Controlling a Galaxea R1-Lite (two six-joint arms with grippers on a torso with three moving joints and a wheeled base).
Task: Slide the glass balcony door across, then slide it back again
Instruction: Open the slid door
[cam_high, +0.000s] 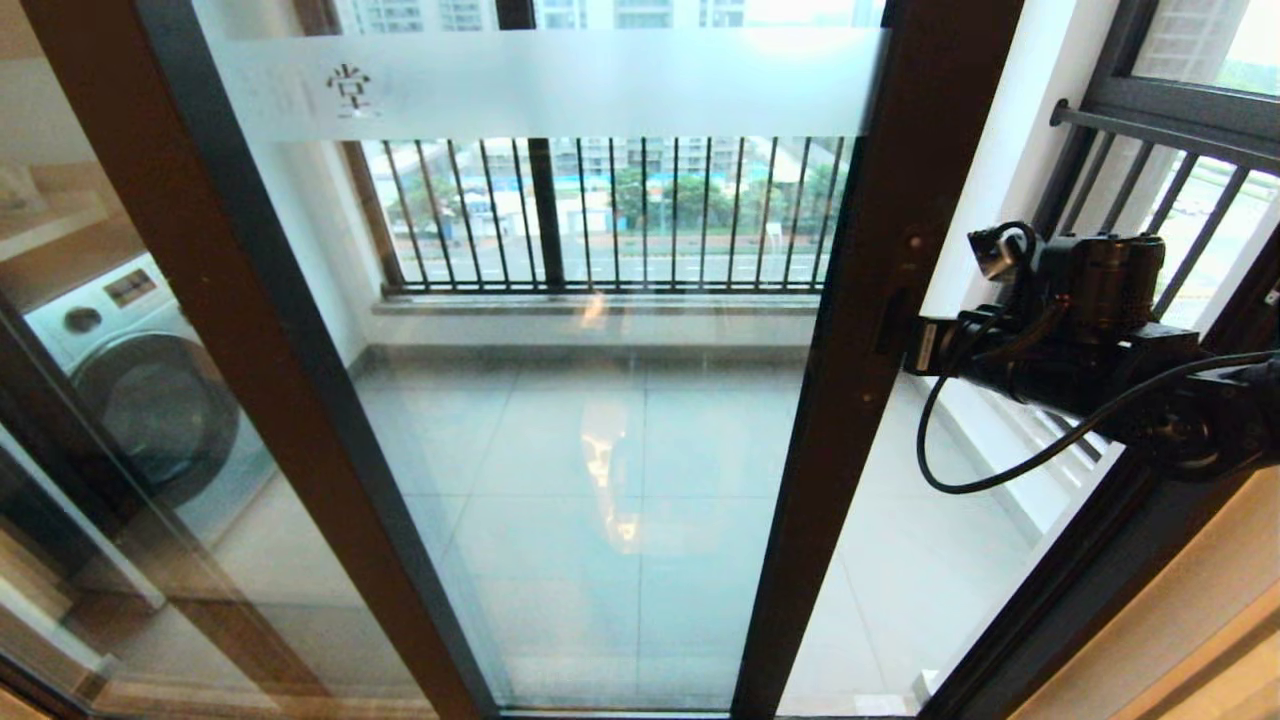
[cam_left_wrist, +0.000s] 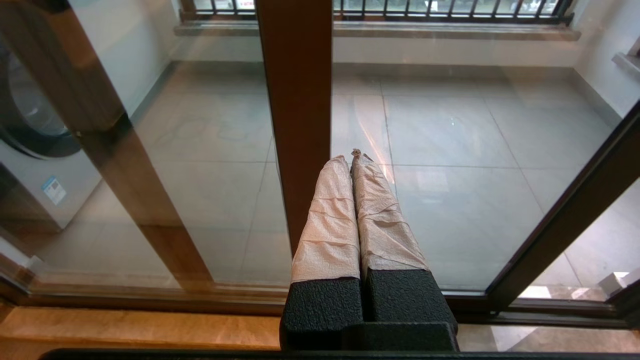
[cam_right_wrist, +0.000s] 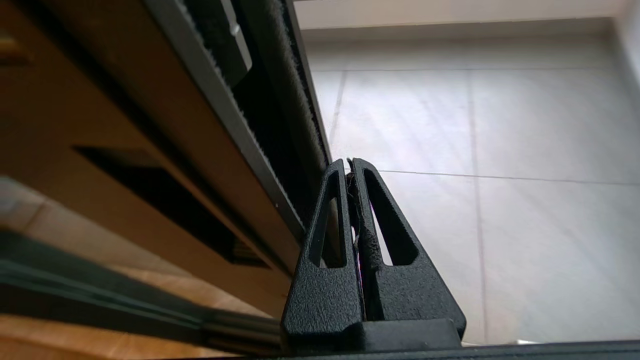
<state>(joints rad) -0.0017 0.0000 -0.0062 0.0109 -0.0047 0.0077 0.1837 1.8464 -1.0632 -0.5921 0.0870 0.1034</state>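
Glass balcony door (cam_high: 600, 400) sits part-open, its edge stile touching the right claw (cam_right_wrist: 350, 162). That claw is pinched closed, gripping nothing, likely set there to shove sideways. Left claw (cam_left_wrist: 352, 155) closed too, empty, idle.

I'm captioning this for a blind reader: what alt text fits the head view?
The right hand presses against the edge of the glass balcony door, whose brown frame stands partly slid across. Beyond the glass lie a tiled balcony floor, black railings and a washing machine.
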